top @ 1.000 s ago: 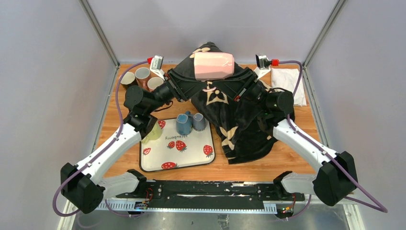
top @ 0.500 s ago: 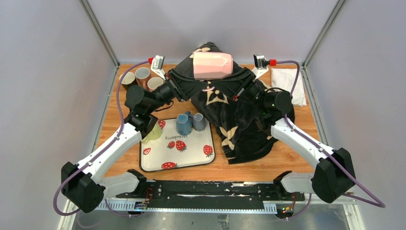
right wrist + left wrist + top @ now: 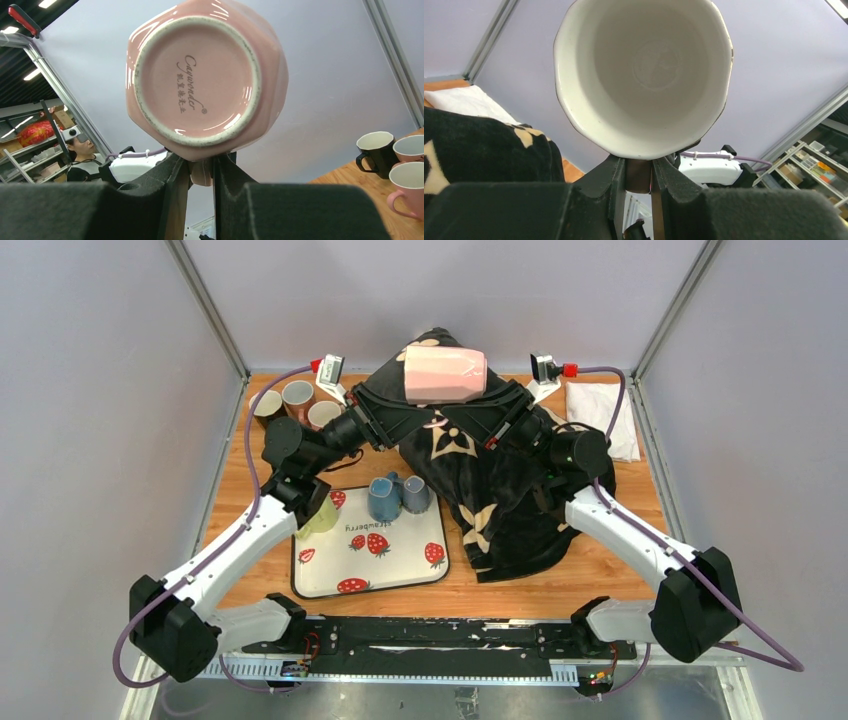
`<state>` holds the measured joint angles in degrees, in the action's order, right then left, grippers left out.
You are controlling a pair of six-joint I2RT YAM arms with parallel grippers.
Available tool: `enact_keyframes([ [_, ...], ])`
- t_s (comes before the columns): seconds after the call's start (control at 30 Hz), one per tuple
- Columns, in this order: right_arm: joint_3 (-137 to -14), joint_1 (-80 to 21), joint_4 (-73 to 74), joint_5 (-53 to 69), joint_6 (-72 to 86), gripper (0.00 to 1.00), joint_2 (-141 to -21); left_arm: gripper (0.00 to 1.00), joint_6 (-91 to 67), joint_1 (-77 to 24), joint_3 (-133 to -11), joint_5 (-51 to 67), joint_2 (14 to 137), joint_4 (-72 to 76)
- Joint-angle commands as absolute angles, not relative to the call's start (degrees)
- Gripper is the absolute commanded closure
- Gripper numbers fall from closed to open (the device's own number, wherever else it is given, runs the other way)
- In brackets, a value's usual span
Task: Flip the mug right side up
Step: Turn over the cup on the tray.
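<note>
mug (image 3: 445,375) above cloth (image 3: 500,500), tray (image 3: 400,565) left of cloth, cups (image 3: 297,400) behind tray

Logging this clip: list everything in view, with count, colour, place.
pink mug: one, pink, white inside, held sideways in the air, far centre
mugs: three, one black, two pink, far left corner
blue cups: two, on the tray
yellow-green cup: one, at tray's left edge
tray: one, white with strawberries, near centre
black cloth: one, cream flowers, centre right
white cloth: one, far right corner
table: one, wooden
left gripper: black, jaws shut on pink mug
right gripper: black, jaws shut on pink mug
</note>
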<state>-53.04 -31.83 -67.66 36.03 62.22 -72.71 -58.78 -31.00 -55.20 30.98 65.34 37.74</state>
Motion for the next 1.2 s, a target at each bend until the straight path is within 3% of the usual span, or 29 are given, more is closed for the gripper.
enact_keyframes([
  [0.0,-52.90,-33.18,-72.47,37.34,61.65,1.00,-71.86,1.00,-59.16,-31.64,-57.44,31.73,66.41,39.95],
  [0.17,-51.84,-33.13,-71.39,36.38,60.73,0.94,-71.08,1.00,-59.02,-31.64,-57.09,31.83,66.10,41.13],
  [0.57,-50.09,-33.13,-67.89,33.31,58.64,0.59,-69.02,1.00,-58.10,-31.64,-55.66,31.06,64.35,41.13],
  [1.17,-46.10,-33.13,-55.94,29.49,51.12,0.46,-62.64,1.00,-57.25,-31.64,-55.55,30.72,64.07,41.05],
])
